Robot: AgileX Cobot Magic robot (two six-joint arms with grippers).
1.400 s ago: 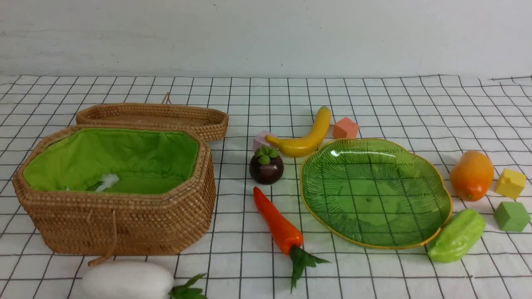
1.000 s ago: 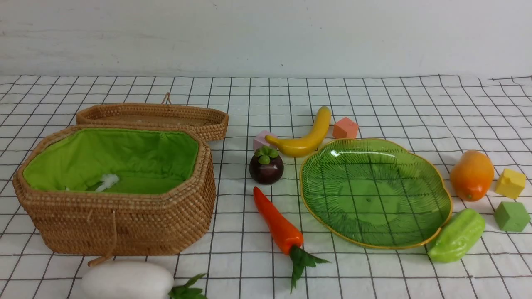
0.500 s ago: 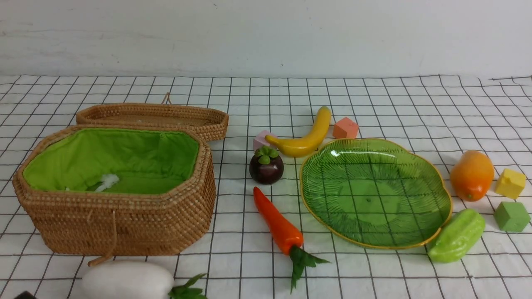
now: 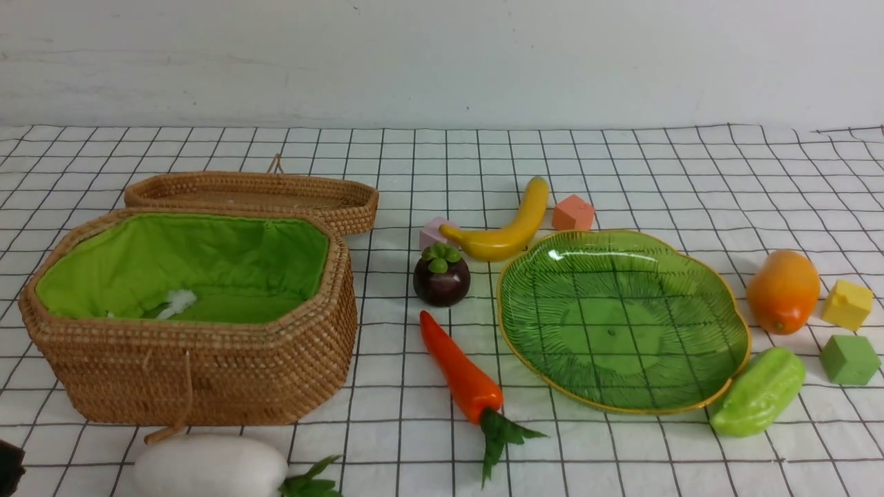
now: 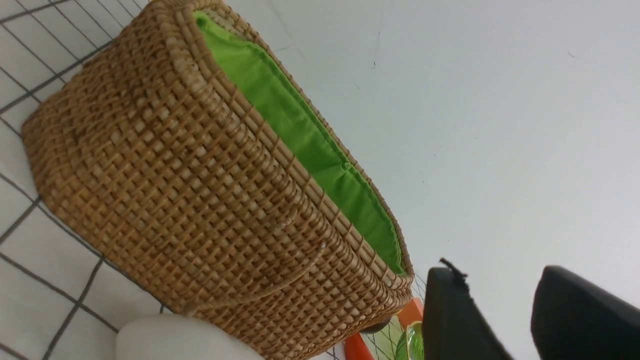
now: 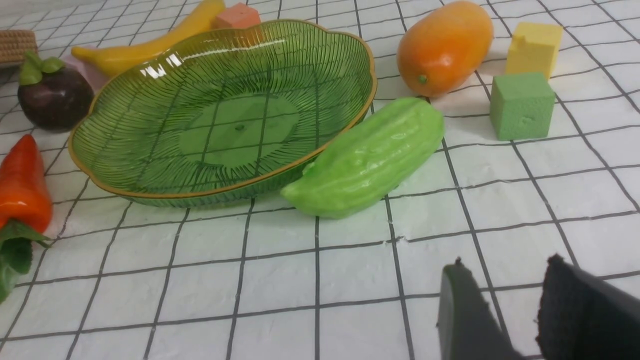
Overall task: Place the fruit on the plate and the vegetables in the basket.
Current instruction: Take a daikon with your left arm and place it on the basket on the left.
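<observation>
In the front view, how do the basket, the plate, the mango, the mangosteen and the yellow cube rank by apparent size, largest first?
1. basket
2. plate
3. mango
4. mangosteen, only a little smaller than the mango
5. yellow cube

three fruits point(image 4: 507, 222) point(image 4: 442, 277) point(image 4: 784, 291), three vegetables point(image 4: 459, 369) point(image 4: 210, 466) point(image 4: 758, 392), seemingly four cubes point(image 4: 429, 232) point(image 4: 572, 212) point(image 4: 847, 305) point(image 4: 849, 359) (one half hidden), one plate point(image 4: 621, 324), one basket point(image 4: 207, 373), one lid point(image 4: 345, 207).

No writing, label, brand, number or sign can be read in any view. The small green foam cube point(image 6: 521, 105), near the right edge of the white black-gridded cloth point(image 4: 621, 455), has a faint mark on one face, too slight to read.
</observation>
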